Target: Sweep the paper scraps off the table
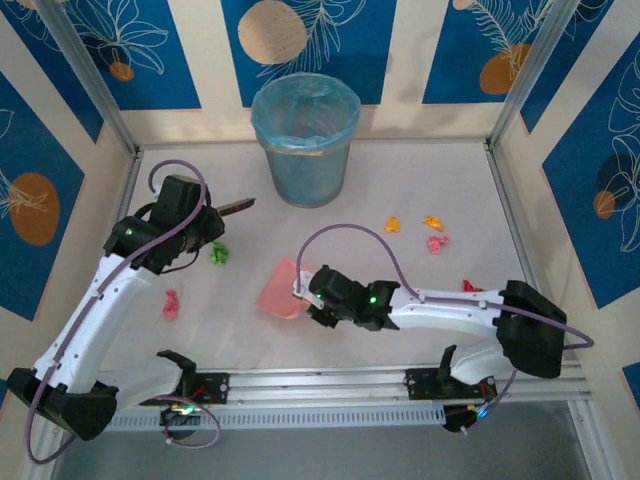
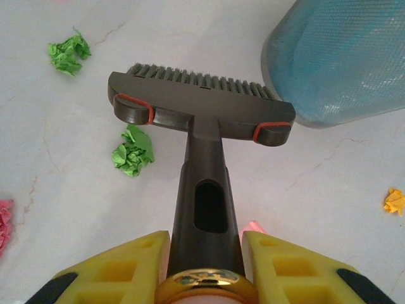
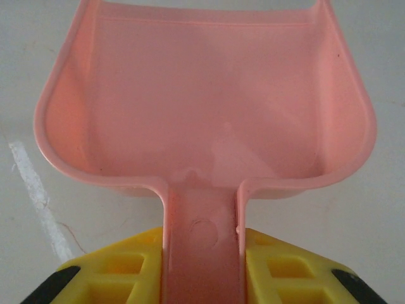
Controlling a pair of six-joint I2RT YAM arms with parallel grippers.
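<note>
My left gripper (image 1: 205,225) (image 2: 205,246) is shut on the handle of a dark brush (image 1: 238,207) (image 2: 199,104), whose bristles point toward the bin. Two green paper scraps (image 2: 133,152) (image 2: 69,52) lie left of the brush head, one of them hidden from above by the left arm. A pink scrap (image 1: 171,304) lies nearer the left arm. My right gripper (image 1: 318,297) (image 3: 202,247) is shut on the handle of the pink dustpan (image 1: 280,290) (image 3: 202,95), which is moving over mid-table with nothing in it. Orange scraps (image 1: 393,225) (image 1: 432,222), a pink one (image 1: 437,244) and a red one (image 1: 470,287) lie to the right on the table (image 1: 420,180).
A blue-lined bin (image 1: 305,140) (image 2: 342,57) stands at the back centre, just right of the brush head. Patterned wall panels close in the sides and back. A metal rail (image 1: 330,385) runs along the front edge.
</note>
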